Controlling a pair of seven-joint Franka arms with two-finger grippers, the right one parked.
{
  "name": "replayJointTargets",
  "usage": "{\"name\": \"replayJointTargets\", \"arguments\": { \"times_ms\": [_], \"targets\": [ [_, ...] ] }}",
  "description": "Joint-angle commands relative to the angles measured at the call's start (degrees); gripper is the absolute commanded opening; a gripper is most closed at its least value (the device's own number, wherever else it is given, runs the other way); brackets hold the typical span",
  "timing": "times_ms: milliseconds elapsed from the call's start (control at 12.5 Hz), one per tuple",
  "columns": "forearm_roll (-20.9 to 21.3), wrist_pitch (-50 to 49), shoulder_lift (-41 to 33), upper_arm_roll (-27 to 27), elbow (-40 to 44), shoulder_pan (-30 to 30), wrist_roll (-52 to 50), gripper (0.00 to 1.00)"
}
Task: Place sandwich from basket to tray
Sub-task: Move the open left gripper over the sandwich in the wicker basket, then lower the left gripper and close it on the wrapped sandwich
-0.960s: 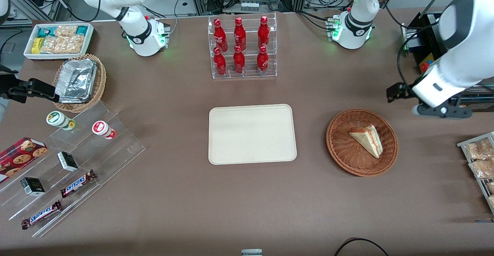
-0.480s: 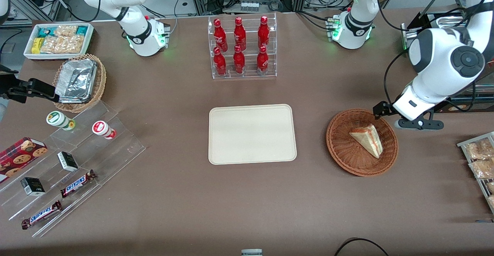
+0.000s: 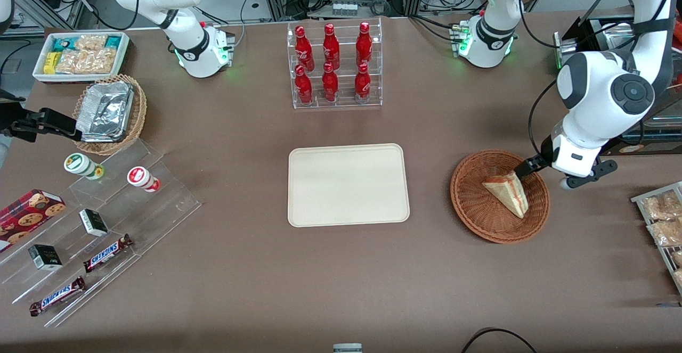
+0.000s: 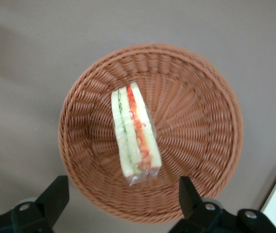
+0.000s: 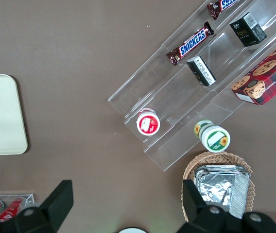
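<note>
The sandwich [image 4: 134,136] lies in the basket [image 4: 196,131]. The gripper [image 4: 123,204] hangs above it, fingers spread wide, seemingly touching nothing. The tray [image 3: 348,185] sits at the table's middle.

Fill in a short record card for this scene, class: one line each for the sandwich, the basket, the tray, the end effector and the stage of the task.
sandwich: wrapped wedge lying in the basket, ungrasped
basket: round brown wicker, toward the working arm's end of the table
tray: cream rectangle, nothing on it, apart from the basket
end effector: above the basket, fingers open and spread wider than the sandwich
task stage: pickup not yet made
</note>
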Motion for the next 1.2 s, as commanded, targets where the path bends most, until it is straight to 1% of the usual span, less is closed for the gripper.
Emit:
{"name": "replayJointTargets", "arguments": {
  "times_ms": [0, 80, 480, 1120],
  "targets": [
    [-0.1, 4.6, 2.4, -0.4, 0.1, 0.0, -13.5, 1.00],
    [-0.1, 5.7, 3.5, -0.4, 0.1, -0.1, -16.2, 1.00],
    [-0.3, 7.3, 8.5, -0.7, 1.2, -0.3, -18.9, 1.00],
    [-0.8, 9.3, 13.5, -0.7, 0.9, -0.5, -19.4, 1.00]
  ]
}}
